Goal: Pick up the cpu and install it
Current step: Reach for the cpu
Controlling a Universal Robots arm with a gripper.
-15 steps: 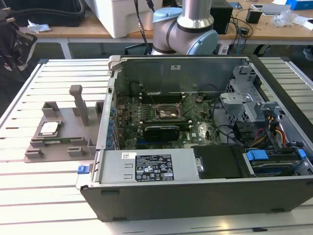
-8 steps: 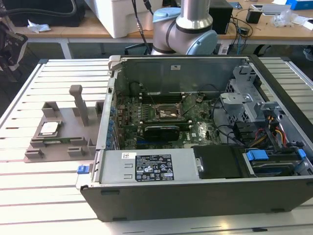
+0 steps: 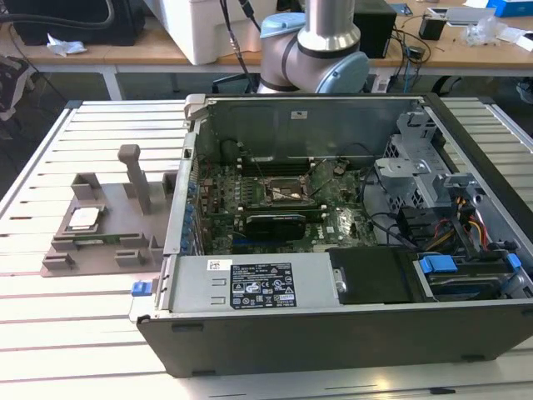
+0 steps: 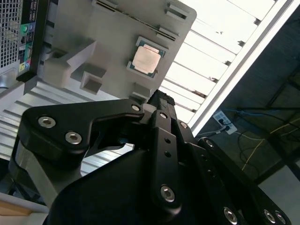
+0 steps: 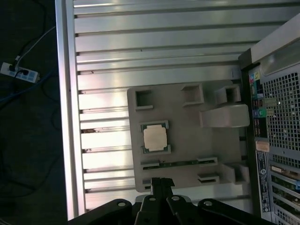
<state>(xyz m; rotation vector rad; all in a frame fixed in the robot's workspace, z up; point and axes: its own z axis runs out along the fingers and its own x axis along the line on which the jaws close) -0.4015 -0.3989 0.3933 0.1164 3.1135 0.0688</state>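
Slatted aluminium tabletop [image 3: 83, 333] runs across the whole workspace, with cluttered wooden benches [image 3: 125, 52] behind it. An open computer case [image 3: 333, 321] lies on its side on the table, taking up the middle and the exterior view's right. Inside it, a green motherboard carries an uncovered square socket [image 3: 283, 193], and a long black expansion card [image 3: 271, 223] sits just in front of that socket.

On the exterior view's left, just beside the case, a grey plastic fixture plate [image 3: 108, 243] rests flat on the slats. It has several upright blocks and one tall post.

The cpu [image 3: 85, 218], a small square chip with a pale silver top, lies face up in a shallow framed recess of this plate. It is well apart from the socket in the case.

The robot arm [image 3: 321, 42] rises behind the case and leaves the exterior view at the top.

In both wrist views the black gripper [image 5: 161, 181] looks down on the fixture plate. Its two jaws are pressed together with no visible gap, and nothing is held between them. The tips line up over the plate's near edge, by a narrow slot. The cpu [image 5: 155, 138] lies further in on the plate, clearly apart from the tips and untouched.

In the second wrist view the same closed tips [image 4: 158, 97] point towards the chip [image 4: 146, 60], with bare grey plate between them.
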